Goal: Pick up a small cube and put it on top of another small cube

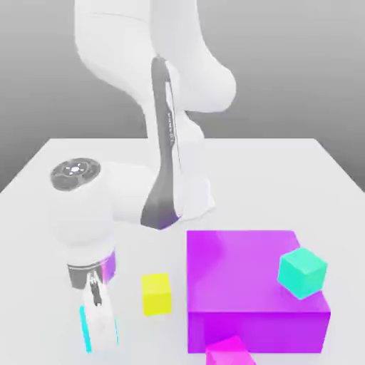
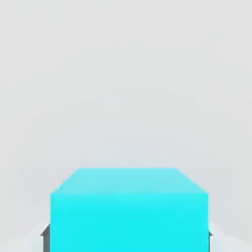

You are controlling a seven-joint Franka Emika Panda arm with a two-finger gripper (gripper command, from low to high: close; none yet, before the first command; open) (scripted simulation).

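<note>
The small bright cyan cube [image 1: 86, 326] sits low at the exterior view's left, between my gripper's [image 1: 100, 331] fingers. In the hand view the cyan cube [image 2: 129, 209] looms close, and a dark fingertip [image 2: 45, 236] presses against each of its sides, so the gripper [image 2: 128, 237] is shut on it. I cannot tell whether the cube is touching the table. The small teal-green cube [image 1: 302, 271] rests tilted on the right part of the big purple block's [image 1: 235, 274] top, well to the right of the gripper.
A small yellow cube [image 1: 156, 294] stands on the white table [image 1: 285, 178] between the gripper and the purple block. A small magenta cube [image 1: 229, 352] lies against the block's front face. The arm's white base [image 1: 182, 192] rises behind.
</note>
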